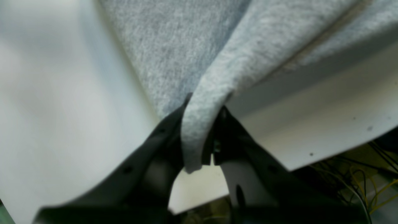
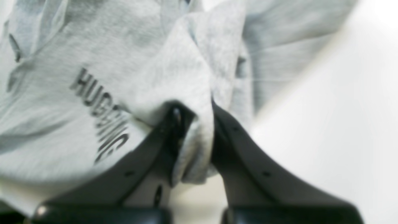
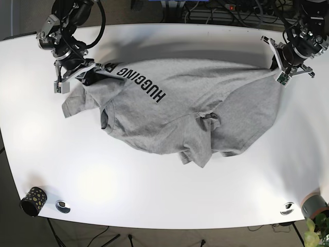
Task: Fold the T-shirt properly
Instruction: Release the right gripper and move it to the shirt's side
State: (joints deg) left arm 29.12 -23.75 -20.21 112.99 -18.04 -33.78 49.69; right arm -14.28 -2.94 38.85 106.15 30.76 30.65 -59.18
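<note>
A pinched ridge of grey T-shirt (image 1: 199,124) fills the left gripper (image 1: 203,107), whose jaws are clamped tight on it at the shirt's hem corner. The right gripper (image 2: 194,116) likewise grips a fold beside the shirt's black lettering (image 3: 139,82). The shirt lies rumpled mid-table (image 3: 154,190), stretched between both grippers.

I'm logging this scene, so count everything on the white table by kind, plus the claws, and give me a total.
T-shirt: 1, grey, printed lettering
Claws: 2, left claw and right claw, each pinching the shirt
Dark speckled cup: 1, at a table corner
Small round metal pieces: 2, on the near edge
Grey pot: 1, at the other near corner
Total: 7
</note>
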